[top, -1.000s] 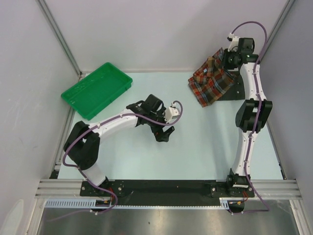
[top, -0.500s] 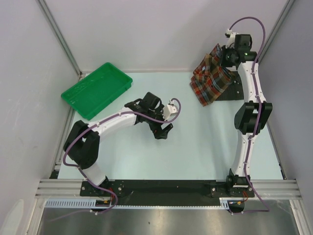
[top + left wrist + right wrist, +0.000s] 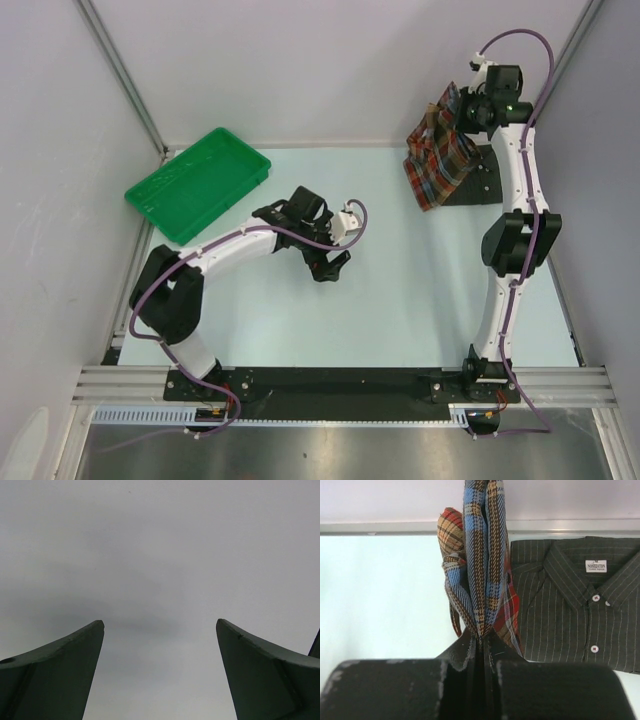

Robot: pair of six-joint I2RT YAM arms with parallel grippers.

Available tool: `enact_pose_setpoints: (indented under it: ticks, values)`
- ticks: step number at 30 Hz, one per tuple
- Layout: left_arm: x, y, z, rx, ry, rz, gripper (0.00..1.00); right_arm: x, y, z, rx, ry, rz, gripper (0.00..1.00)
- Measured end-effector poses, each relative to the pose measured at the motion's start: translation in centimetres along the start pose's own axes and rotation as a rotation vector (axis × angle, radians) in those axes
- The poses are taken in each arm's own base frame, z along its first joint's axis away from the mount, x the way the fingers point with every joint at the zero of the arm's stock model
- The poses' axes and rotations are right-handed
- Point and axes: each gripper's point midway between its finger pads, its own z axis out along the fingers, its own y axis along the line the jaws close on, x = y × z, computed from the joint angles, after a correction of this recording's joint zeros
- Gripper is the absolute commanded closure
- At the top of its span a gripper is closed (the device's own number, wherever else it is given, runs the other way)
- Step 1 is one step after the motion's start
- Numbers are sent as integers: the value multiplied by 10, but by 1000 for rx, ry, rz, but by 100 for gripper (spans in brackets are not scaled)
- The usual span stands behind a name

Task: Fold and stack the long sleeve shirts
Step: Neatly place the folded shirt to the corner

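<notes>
My right gripper point(image 3: 462, 112) is shut on the plaid shirt point(image 3: 440, 160) and holds it up at the far right, so the cloth hangs down in folds. In the right wrist view the plaid shirt point(image 3: 480, 560) runs out from between the closed gripper point(image 3: 483, 639). Under it lies the dark charcoal shirt point(image 3: 570, 610), flat on the table with collar and white buttons showing; from above only its dark edge point(image 3: 480, 180) shows. My left gripper point(image 3: 330, 268) hovers open over the middle of the table, with nothing between its fingers point(image 3: 70, 670).
A green plastic tray point(image 3: 198, 183) sits at the far left of the table. Grey walls close in the back and both sides. The right arm point(image 3: 515, 240) reaches up along the right edge.
The right gripper has lifted the plaid shirt higher and a little to the right, uncovering more of the dark shirt. The left arm has barely shifted.
</notes>
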Motion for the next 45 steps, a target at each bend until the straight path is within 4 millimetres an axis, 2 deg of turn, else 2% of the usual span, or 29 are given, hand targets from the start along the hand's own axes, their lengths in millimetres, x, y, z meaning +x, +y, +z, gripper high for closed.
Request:
enact_pose_setpoints:
  ticks: [9, 18, 28, 33, 40, 45]
  values:
    - [8, 4, 6, 5, 21, -1, 1, -19, -7, -15, 6, -45, 58, 100]
    - [13, 8, 9, 6, 44, 13, 1, -19, -20, -22, 14, -43, 81, 100]
    - [18, 11, 6, 5, 58, 12, 0, -25, -60, -29, 50, -72, 42, 100]
    - [21, 16, 3, 0, 62, 6, 1, -19, -85, -19, 54, -82, -11, 100]
    - [27, 22, 0, -8, 69, -8, 1, -5, -122, 14, 38, -96, -79, 100]
    - [31, 21, -2, -3, 82, -12, 1, -3, -147, 31, 44, -128, -111, 100]
